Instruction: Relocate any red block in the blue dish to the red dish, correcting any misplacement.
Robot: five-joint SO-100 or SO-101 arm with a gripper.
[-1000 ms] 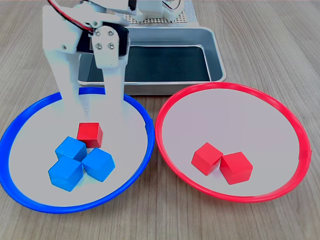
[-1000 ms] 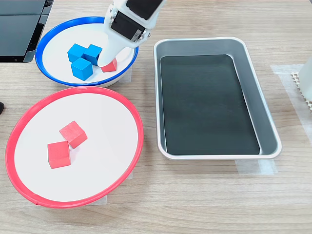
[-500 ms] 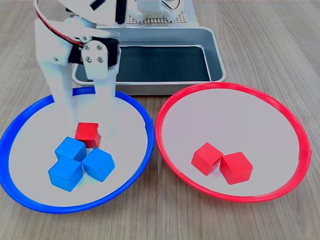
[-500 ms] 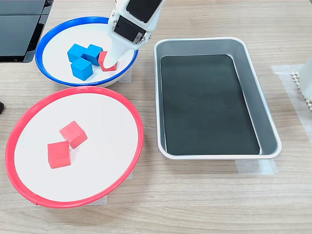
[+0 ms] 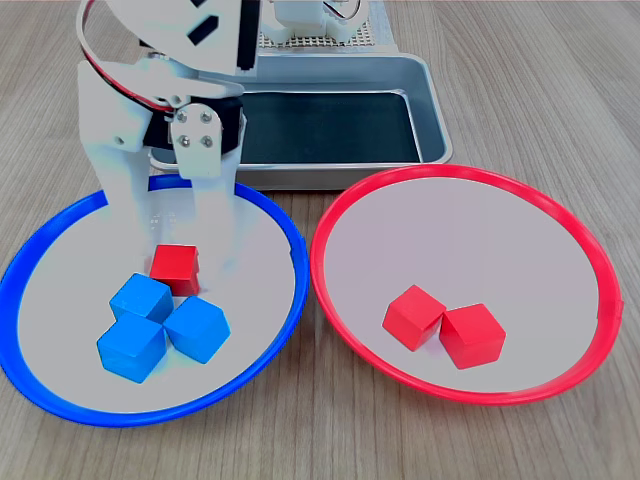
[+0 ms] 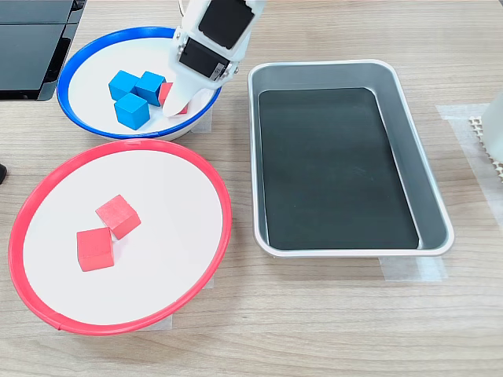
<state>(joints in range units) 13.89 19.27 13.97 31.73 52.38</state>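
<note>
Wooden tabletop, pincer lowered since before, fingers apart astride red block in blue dish

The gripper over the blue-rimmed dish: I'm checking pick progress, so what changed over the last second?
The white gripper came down around the small red cube in the blue-rimmed dish, nudging it slightly; the cube still rests there. The blue cubes and red-rimmed dish are unchanged.
</note>
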